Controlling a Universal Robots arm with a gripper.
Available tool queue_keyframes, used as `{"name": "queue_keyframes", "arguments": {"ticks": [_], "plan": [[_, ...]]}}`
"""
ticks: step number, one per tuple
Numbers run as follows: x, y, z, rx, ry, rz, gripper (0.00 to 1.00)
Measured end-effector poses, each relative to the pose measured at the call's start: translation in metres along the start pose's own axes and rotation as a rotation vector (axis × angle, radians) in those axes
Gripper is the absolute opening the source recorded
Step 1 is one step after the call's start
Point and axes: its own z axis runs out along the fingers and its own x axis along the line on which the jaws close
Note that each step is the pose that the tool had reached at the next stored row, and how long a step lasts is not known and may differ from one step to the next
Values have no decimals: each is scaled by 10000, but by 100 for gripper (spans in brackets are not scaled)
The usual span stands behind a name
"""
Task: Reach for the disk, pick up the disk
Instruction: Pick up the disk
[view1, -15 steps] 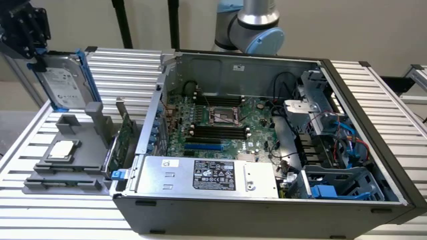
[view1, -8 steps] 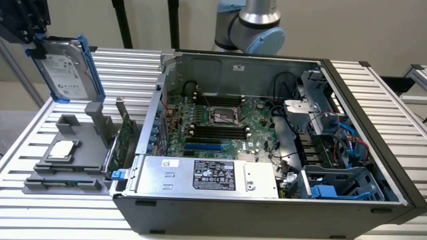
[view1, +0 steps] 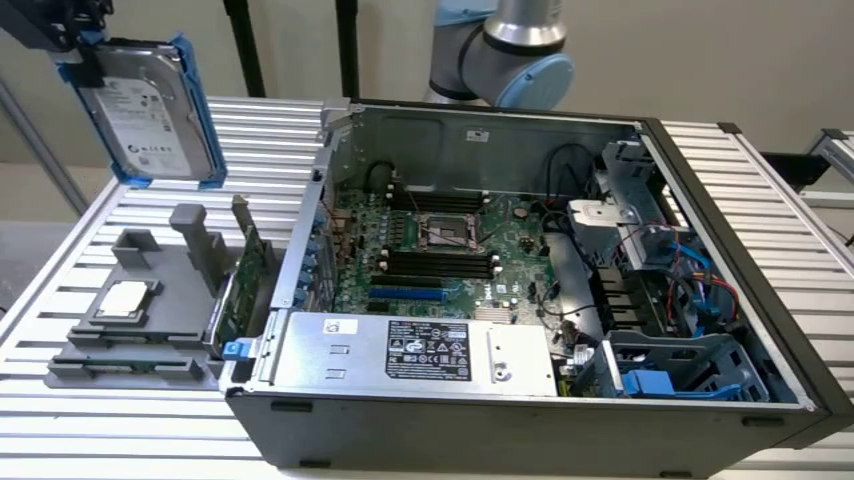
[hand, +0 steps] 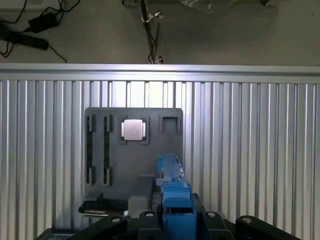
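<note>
Disk hangs upright above the table, over the grey tray. End effector is clamped on its blue frame's top edge. Likely dense, rigid and shock-sensitive, with slick plastic; grip the frame rails, not the label.

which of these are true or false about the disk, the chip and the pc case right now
1. The disk hangs clear of the table, gripped by the gripper. True.
2. The small square chip lies inside the computer case. False: it sits on the grey holder beside the case, on the exterior view's left.
3. The case is open, with its motherboard exposed. True.
4. The disk sits in a red frame. False: the frame is bright blue.
</note>
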Motion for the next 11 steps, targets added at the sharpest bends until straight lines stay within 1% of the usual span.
{"name": "queue_keyframes", "arguments": {"ticks": [3, 6, 8, 11], "plan": [[37, -135, -127, -8, -5, 1, 32], [72, -271, -230, -16, -8, 0, 32], [95, -363, -276, -15, -14, 0, 32], [131, -502, -308, -17, -34, 1, 32]]}}
